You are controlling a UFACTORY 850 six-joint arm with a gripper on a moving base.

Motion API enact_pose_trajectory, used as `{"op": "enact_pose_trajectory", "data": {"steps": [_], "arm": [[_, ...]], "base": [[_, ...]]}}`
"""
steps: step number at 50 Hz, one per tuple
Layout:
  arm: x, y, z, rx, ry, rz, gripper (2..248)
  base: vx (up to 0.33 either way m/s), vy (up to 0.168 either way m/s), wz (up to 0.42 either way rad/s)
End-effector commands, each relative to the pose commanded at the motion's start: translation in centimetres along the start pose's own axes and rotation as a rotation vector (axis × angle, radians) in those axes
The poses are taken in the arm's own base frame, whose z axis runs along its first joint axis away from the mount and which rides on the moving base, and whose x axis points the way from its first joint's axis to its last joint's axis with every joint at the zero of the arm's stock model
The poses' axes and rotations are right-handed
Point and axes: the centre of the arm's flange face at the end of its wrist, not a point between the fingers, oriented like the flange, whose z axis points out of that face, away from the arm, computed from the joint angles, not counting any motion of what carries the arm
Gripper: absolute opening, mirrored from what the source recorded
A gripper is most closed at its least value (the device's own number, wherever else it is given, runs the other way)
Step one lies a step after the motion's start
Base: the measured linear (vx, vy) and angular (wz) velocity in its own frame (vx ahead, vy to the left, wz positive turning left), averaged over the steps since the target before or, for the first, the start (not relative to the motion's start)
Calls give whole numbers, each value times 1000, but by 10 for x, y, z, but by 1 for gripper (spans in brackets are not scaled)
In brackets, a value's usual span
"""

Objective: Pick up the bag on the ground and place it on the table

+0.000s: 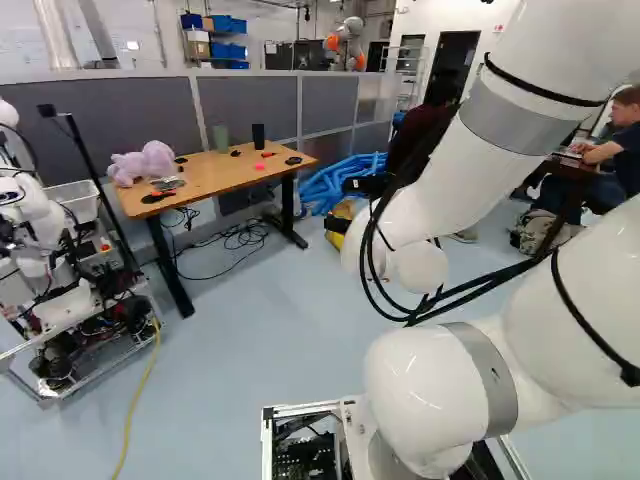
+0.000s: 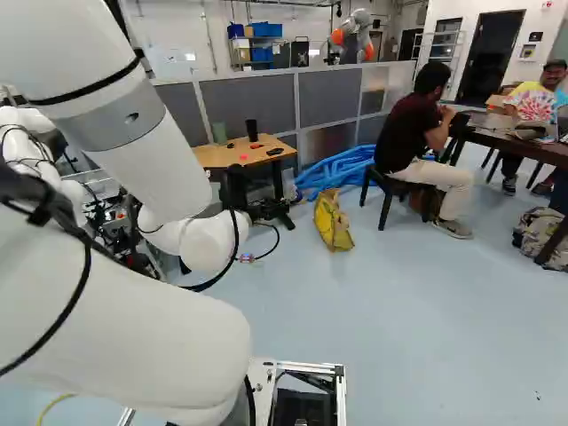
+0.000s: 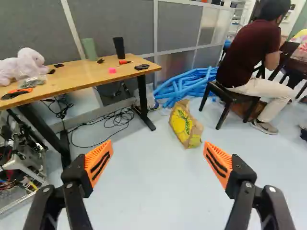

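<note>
In the right base view my gripper [image 2: 268, 210] shows as a dark shape past the arm's white wrist. The wrist view has the gripper [image 3: 157, 158] open, its orange pads wide apart with nothing between them. A yellow and tan bag [image 3: 183, 125] stands on the floor well ahead of the fingers; the bag [image 2: 333, 224] is also right of the gripper in the right base view. In the left base view the gripper and wrist partly cover it. The wooden table [image 3: 79, 78], left of the bag, carries a plush toy [image 3: 26, 64], a black cup, a green cup and small tools.
Blue tubes [image 3: 184, 86] lie behind the bag against the grey partition [image 3: 115, 24]. A seated person on a black chair [image 2: 383, 182] is to the bag's right. Cables [image 1: 240, 235] lie under the table. Another robot [image 1: 50, 240] stands at the left of the left base view.
</note>
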Motion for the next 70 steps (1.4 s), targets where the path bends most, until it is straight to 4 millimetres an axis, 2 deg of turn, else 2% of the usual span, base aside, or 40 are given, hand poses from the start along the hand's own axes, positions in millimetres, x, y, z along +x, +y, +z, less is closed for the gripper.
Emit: {"op": "enact_pose_trajectory", "data": {"steps": [15, 70], "arm": [[0, 0, 0, 0, 0, 0, 247], [0, 0, 0, 0, 0, 0, 247]], "base": [[202, -92, -214], [191, -57, -9]]}}
